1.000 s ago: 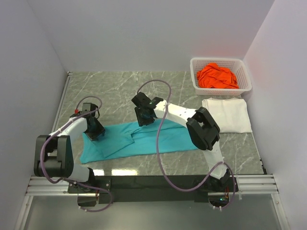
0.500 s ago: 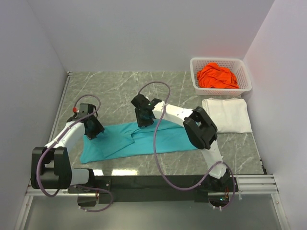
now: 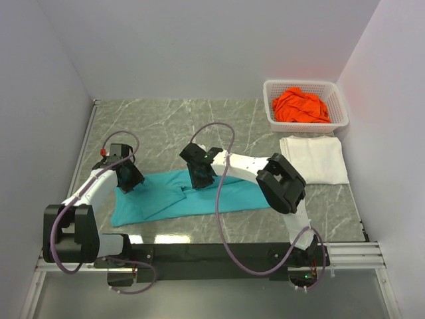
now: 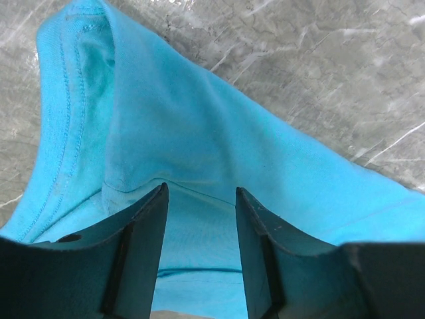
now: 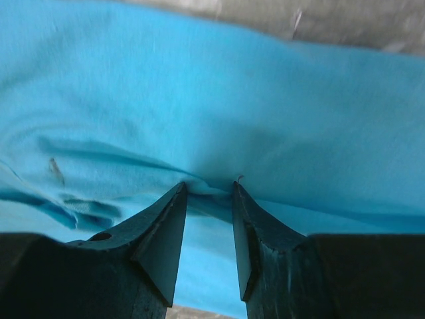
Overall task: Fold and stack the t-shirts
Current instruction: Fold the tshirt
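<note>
Both end effectors are part open over the teal t-shirt [image 3: 192, 193] lying on the worktop [image 3: 166, 126]: left end effector [image 4: 199, 193] at its left edge, right end effector [image 5: 209, 189] apparently on a ridge mid-cloth; fingertips in plain view.

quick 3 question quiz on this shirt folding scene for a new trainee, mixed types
1. True or false: the orange shirt lies in the basket.
2. Which shirt are both grippers over? A white, B teal, C orange.
3. Fill in: the white shirt lies folded on the table, just in front of the ____.

Key
1. True.
2. B: the left gripper and the right gripper each have open fingers over the teal shirt.
3. Basket.
</note>
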Available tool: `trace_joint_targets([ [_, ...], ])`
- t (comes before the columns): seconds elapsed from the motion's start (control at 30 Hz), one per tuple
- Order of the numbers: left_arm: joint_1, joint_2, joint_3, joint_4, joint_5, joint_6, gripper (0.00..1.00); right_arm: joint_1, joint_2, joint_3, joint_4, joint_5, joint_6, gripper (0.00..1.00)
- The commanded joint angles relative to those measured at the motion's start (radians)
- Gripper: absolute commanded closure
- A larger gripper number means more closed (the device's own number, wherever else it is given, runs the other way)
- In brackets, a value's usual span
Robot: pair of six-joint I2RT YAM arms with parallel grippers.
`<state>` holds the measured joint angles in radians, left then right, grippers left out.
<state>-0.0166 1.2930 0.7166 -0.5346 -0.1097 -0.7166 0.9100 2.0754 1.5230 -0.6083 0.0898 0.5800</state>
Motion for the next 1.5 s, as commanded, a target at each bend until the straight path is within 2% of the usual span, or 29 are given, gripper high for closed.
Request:
trace_joint_targets([
  [0.0,0.001,-0.020,0.009,0.022,0.011,0.022,0.49,0.015,-0.078,-0.043,-0.019,0.028,0.032,0.59],
  [0.47,-0.009,-0.018,0.009,0.036,0.035,0.032,0.49,0.000,-0.215,-0.188,-0.004,0.047,0.018,0.59],
  [0.63,-0.011,-0.021,0.007,0.035,0.027,0.026,0.49,-0.083,-0.294,-0.236,0.011,0.090,-0.020,0.59],
  [0.73,-0.011,-0.014,0.010,0.024,0.016,0.022,0.49,-0.186,-0.325,-0.279,0.033,0.074,-0.038,0.59],
  [0.87,-0.011,-0.030,0.009,0.016,-0.001,0.002,0.49,-0.247,-0.339,-0.328,0.051,0.044,-0.077,0.59],
  [1.03,-0.011,-0.078,-0.003,-0.007,-0.077,-0.066,0.48,-0.243,-0.339,-0.382,0.062,0.044,-0.146,0.58],
  [1.2,-0.011,-0.078,-0.037,0.014,-0.030,-0.136,0.47,-0.243,-0.324,-0.406,0.061,0.030,-0.195,0.57],
  [1.33,-0.006,-0.040,-0.066,0.044,-0.045,-0.176,0.47,-0.243,-0.311,-0.415,0.048,0.027,-0.224,0.57],
  [1.47,0.004,0.093,-0.036,0.065,-0.050,-0.187,0.47,-0.238,-0.285,-0.412,-0.004,-0.002,-0.246,0.57],
])
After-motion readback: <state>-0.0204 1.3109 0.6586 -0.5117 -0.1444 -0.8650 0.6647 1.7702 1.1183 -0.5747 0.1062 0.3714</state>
